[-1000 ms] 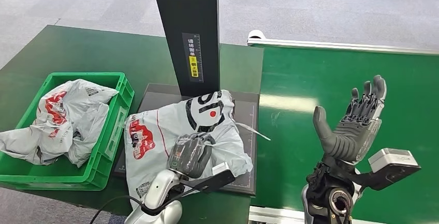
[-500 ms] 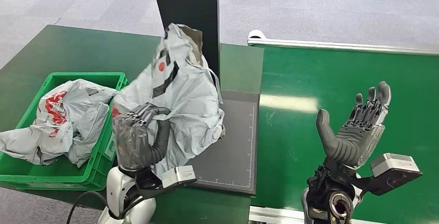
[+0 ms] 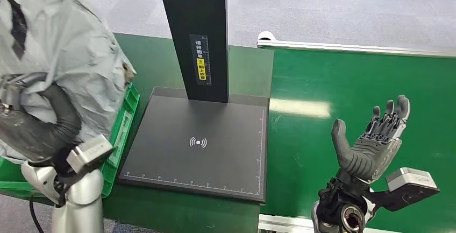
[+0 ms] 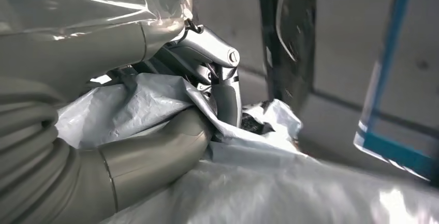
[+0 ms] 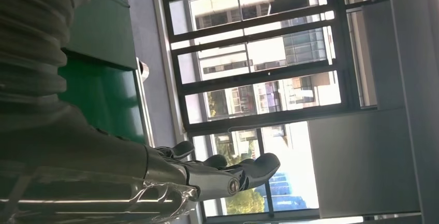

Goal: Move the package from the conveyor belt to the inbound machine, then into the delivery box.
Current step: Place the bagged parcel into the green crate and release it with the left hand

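Your left hand (image 3: pixel 37 131) at eight o'clock grasping the grey package (image 3: pixel 59 55), lifted above the green delivery box (image 3: pixel 121 131), your right hand (image 3: pixel 371 141) at four o'clock released over the conveyor belt (image 3: pixel 344 82), inbound machine's dark plate (image 3: pixel 199 147) at centre, its black post (image 3: pixel 196 34) at twelve.

Head cam high, looks down; wrist cams close behind hands.

Lifted off the inbound machine's scan plate (image 3: pixel 198 141) by the left hand (image 3: pixel 32 122): grey package (image 3: pixel 59 50), swung toward 9 o'clock, raised over the green delivery box (image 3: pixel 125 120) (plate bared).
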### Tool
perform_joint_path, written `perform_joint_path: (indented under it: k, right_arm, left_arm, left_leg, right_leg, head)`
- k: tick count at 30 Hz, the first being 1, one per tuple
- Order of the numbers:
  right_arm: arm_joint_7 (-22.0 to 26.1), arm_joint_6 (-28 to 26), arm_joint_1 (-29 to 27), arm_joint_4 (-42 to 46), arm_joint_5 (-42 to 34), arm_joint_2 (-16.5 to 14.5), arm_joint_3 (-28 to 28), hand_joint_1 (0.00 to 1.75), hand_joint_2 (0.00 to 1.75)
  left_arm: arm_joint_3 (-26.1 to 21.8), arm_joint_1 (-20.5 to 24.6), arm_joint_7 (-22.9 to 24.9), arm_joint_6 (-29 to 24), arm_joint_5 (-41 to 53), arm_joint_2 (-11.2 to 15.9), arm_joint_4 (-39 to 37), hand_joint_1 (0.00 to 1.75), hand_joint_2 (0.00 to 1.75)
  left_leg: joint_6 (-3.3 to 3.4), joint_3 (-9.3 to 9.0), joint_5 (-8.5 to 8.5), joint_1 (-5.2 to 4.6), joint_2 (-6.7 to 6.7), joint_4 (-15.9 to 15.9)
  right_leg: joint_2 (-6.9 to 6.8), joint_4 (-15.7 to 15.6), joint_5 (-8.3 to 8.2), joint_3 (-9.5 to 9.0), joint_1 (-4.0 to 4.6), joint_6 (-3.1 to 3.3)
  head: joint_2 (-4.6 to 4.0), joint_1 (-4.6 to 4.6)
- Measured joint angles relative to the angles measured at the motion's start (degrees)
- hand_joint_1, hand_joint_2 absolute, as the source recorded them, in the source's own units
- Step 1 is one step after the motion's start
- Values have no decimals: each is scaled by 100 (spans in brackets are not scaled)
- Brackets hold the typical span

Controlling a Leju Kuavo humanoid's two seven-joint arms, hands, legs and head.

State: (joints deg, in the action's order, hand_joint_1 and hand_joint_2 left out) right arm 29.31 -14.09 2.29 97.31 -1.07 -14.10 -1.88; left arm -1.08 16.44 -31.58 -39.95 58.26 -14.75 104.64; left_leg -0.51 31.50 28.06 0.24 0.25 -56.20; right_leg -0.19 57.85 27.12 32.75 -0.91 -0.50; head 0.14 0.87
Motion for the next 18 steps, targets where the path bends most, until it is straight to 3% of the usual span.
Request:
perform_joint_path:
  k: [5,8,12,14,18]
  right_arm:
    - [15,-113,-27,0,-94,31,-88,0,175]
    - [8,-176,-28,0,-150,62,-122,0,175]
    - [-43,-185,-28,0,-204,116,-136,0,175]
    - [-54,-175,-29,0,-211,139,-136,0,175]
    - [-68,-172,-28,0,-213,163,-137,0,175]
  left_arm:
    - [-849,967,993,1,787,334,-862,175,175]
    - [-1067,1566,2037,134,1614,814,-1851,175,175]
    - [-1070,2317,3375,804,2391,1558,-3526,175,175]
    - [-1032,2571,3562,839,2447,1865,-4241,175,175]
    - [-944,2827,3737,960,2523,2187,-5063,175,175]
  left_leg:
    - [-1,-3,-3,0,1,0]
    - [-2,-5,-6,0,2,0]
    - [-3,-7,-8,1,14,0]
    - [-4,-5,-8,2,23,0]
    - [-4,2,-7,1,21,0]
  right_leg:
    - [0,2,-1,-2,0,0]
    - [1,3,-1,-4,0,1]
    - [13,5,-5,0,1,5]
    - [22,7,-7,4,2,7]
    - [22,7,-6,7,2,7]
  head:
    - [-1,0]
    - [0,-1]
    - [-1,0]
    - [0,1]
    - [0,-3]
